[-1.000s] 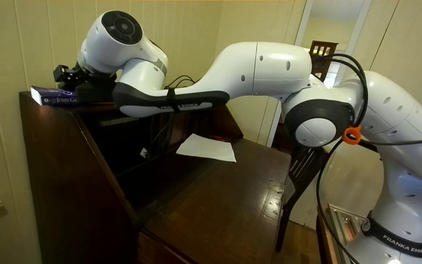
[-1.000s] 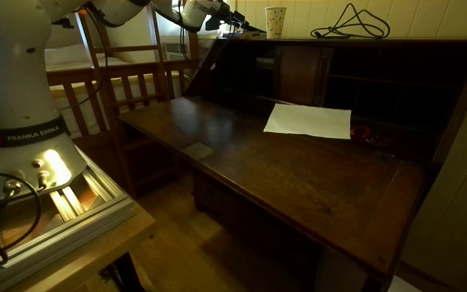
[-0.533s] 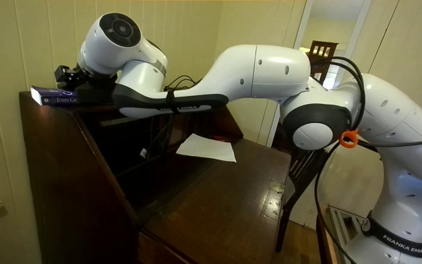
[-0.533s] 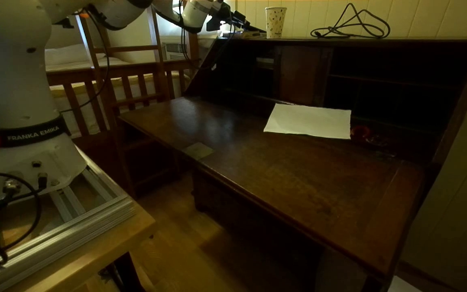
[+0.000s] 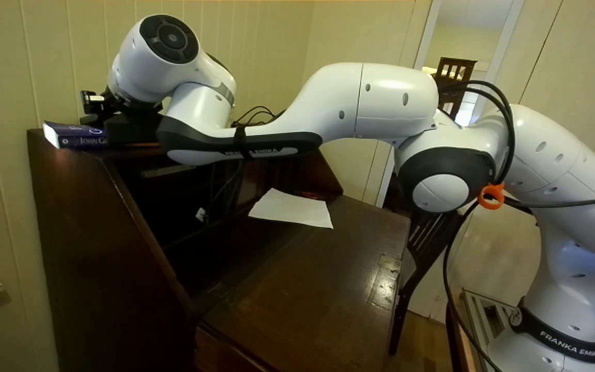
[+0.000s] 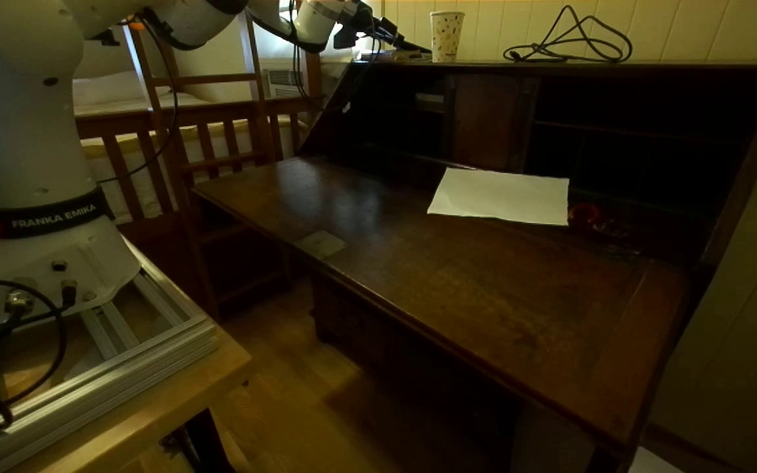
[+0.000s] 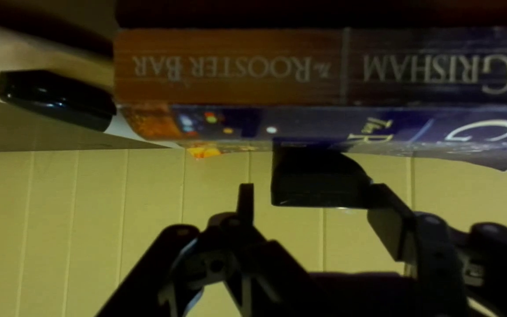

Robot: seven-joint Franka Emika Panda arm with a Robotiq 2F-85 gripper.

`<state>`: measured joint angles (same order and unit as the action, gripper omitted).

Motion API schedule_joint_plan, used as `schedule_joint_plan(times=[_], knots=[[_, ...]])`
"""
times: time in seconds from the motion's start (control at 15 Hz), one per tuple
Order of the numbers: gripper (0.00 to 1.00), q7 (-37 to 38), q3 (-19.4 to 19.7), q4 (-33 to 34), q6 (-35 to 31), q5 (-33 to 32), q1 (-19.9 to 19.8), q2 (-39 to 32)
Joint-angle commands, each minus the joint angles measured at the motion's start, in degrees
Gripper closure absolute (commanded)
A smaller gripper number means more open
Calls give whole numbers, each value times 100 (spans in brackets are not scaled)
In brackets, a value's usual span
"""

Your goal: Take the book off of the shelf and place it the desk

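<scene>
The book (image 5: 78, 139) has a dark purple cover and lies flat on the shelf (image 5: 38, 138), the top board of the cabinet. In the wrist view, which stands upside down, the book (image 7: 438, 70) fills the top, its spine toward the camera. My gripper (image 5: 114, 124) is close over the book and hides one end of its spine. In the wrist view my gripper (image 7: 313, 189) has its fingers apart, beside the book's cover. A black block shows between the fingers; I cannot tell what it is. The desk (image 5: 318, 289) lies lower; it also shows here (image 6: 483, 276).
A white paper sheet (image 6: 500, 196) lies on the desk, with a red item (image 6: 584, 213) beside it. A patterned paper cup (image 6: 447, 36) and a looped black cable (image 6: 569, 46) are on the top board. A glossy black object (image 7: 55, 99) lies beside the book.
The forearm sank slightly in the first half second. Since then the wrist has turned a little, with the gripper shifting slightly. The book has not visibly moved.
</scene>
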<state>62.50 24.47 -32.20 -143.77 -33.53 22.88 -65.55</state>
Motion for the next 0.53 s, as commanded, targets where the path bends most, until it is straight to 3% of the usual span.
schedule_joint_plan(times=[0.0, 0.33, 0.47], knots=[[62, 7, -7, 254, 46, 63, -51, -147], [97, 20, -17, 214, 116, 77, -36, -99], [100, -101, -92, 116, 51, 106, -25, 18]])
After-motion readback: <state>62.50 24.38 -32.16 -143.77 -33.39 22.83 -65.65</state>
